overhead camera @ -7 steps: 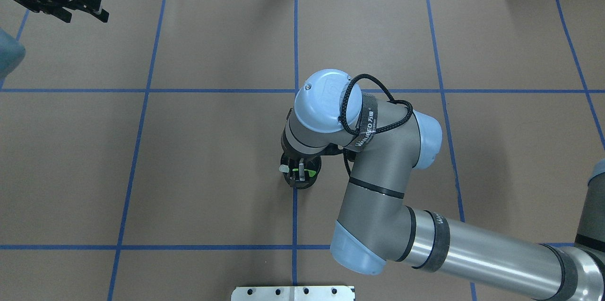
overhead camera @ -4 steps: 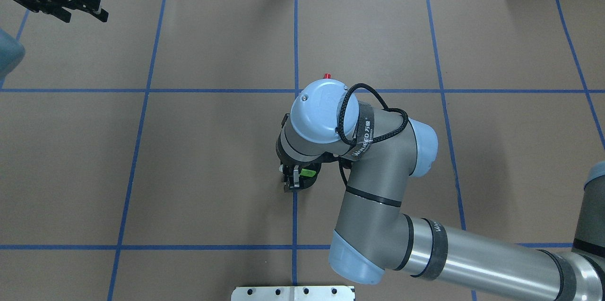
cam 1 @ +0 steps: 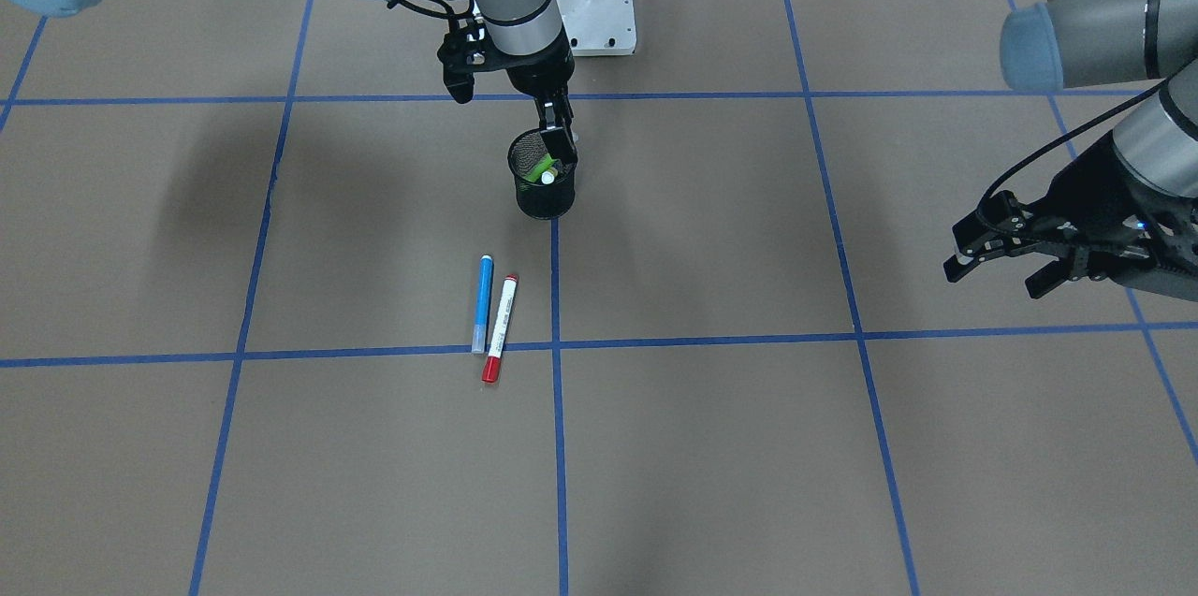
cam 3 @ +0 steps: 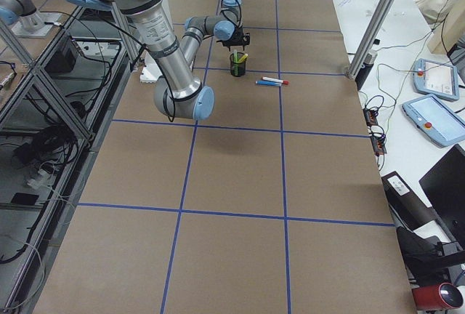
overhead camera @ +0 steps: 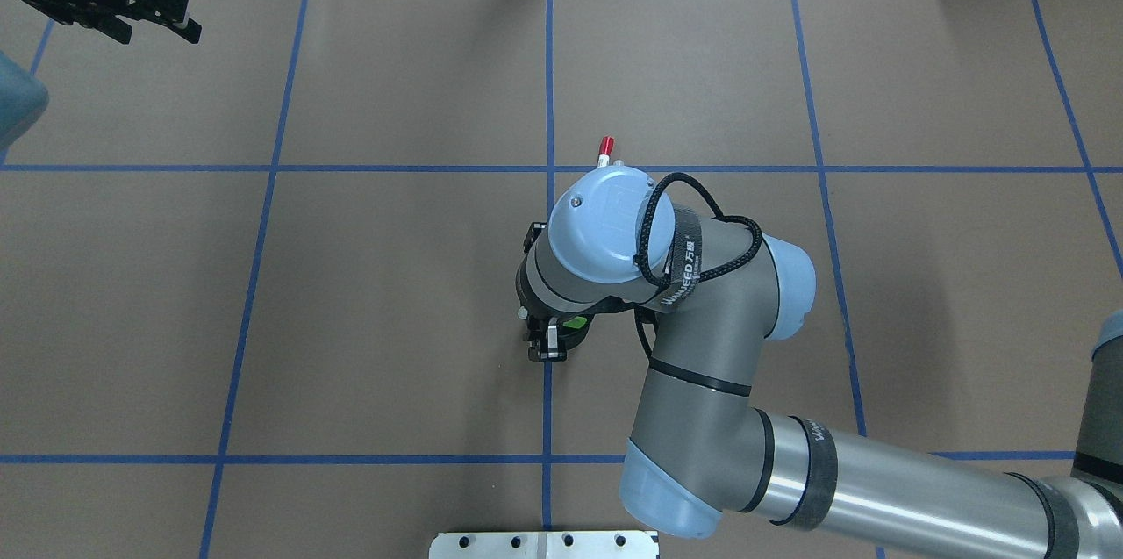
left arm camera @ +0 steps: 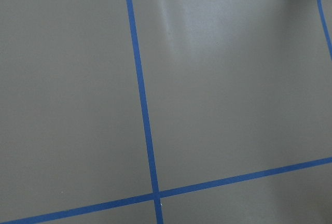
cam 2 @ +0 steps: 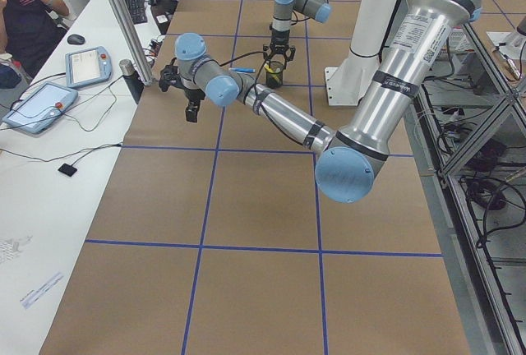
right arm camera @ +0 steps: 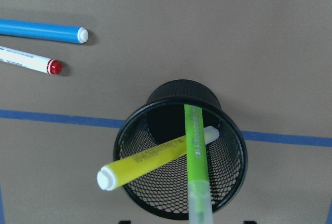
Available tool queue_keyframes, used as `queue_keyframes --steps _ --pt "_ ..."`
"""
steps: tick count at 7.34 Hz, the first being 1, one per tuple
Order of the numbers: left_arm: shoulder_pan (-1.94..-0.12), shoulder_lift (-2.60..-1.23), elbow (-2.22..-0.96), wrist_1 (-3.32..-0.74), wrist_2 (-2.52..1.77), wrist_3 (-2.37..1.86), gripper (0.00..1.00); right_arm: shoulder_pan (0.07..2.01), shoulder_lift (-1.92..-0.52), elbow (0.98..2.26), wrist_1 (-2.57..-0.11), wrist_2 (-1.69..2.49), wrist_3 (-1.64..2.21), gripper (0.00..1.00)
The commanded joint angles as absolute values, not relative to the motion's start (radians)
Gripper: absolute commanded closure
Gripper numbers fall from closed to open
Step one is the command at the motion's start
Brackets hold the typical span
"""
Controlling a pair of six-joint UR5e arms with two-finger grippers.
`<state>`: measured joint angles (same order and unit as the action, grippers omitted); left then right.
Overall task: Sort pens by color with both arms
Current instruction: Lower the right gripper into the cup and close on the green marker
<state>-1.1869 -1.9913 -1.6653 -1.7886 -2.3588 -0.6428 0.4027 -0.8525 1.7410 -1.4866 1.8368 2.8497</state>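
a: reporting on the tools first. what is the right gripper (cam 1: 559, 139) doing?

b: it hangs straight over the black mesh cup (cam 1: 543, 196), fingertips down at the rim. in the wrist view the two tips show at the bottom edge, set wide apart. the lime green pen (right arm camera: 196, 146) runs up between them, and i see no contact with either tip. jaws apart, nothing clamped.

a: and the left gripper (cam 1: 994, 278)?

b: it hovers above the table (cam 1: 842, 446), far out on the robot's left and well apart from the cup. fingers spread, empty. its wrist camera shows only brown surface and blue tape lines.

a: where are the pens?

b: two are in the cup. the green one leans toward the right gripper, with its clear cap end uppermost. the yellow pen (right arm camera: 150, 161) crosses under it and is tilted, its white end poking out over the rim. the other two lie flat on the table, on the far side of the cup from the robot and near it. the blue pen (cam 1: 482, 301) and the red-capped white pen (cam 1: 501, 325) lie side by side, almost parallel. the red-capped one crosses a tape line. whether the two touch, i cannot tell.

a: is the cup upright?

b: upright, standing on a lengthwise tape line.
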Motion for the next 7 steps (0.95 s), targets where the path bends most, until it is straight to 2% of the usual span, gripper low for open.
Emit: queue_keyframes --steps 1,4,7 --pt "-1.186 -1.991 -1.664 -1.789 -2.356 -0.643 0.00 0.394 -0.861 1.741 -1.485 1.836 2.849 0.28" --pt "-1.184 -1.991 -1.663 -1.789 -2.352 -0.643 0.00 0.388 -0.859 1.743 -1.485 1.833 2.849 0.28" --pt "-1.184 -1.991 -1.663 -1.789 -2.352 -0.643 0.00 0.390 -0.859 1.741 -1.483 1.832 2.849 0.39"
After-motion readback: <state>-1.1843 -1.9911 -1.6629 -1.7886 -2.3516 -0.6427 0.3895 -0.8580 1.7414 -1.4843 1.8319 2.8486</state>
